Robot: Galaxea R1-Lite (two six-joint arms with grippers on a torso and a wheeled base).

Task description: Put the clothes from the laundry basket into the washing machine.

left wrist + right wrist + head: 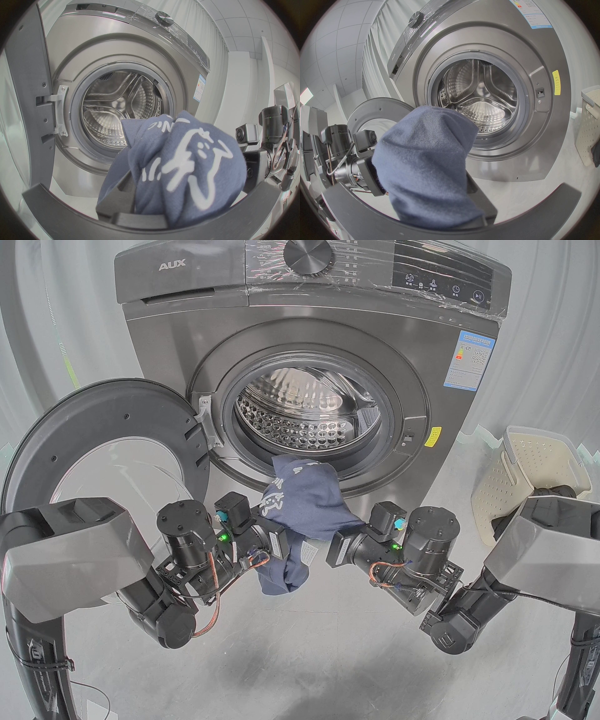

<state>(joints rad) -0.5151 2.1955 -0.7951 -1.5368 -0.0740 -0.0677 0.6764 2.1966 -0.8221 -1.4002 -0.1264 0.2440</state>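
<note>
Before the washer's open port: navy garment with white print, bunched into a lump and held up off the floor from both sides. In the head view its top edge meets the lower lip of the port. None of it is inside yet, and one tail hangs down on the left.
Left gripper: closed into the garment's left side, with cloth draped over the fingers.
Right gripper: clamped on the right side of the same garment, fingertips buried in cloth.
Drum: steel wall and paddles in plain view, just beyond the garment.
Door: swung open to the left, apart from both arms.
Washing machine: front loader, straight ahead on the far side of the garment.
Laundry basket: on the floor right of the machine, well apart from the grippers. A dark item seems to lie in it, mostly hidden.
Step in hand: insertion. The garment is at the port but not yet fed in.
Next move calls for: the right gripper letting go outside the port, then the left arm alone pushing the lump forward into it. Watch the hanging tail, which could snag or trail outside.
Progress: judged early.
</note>
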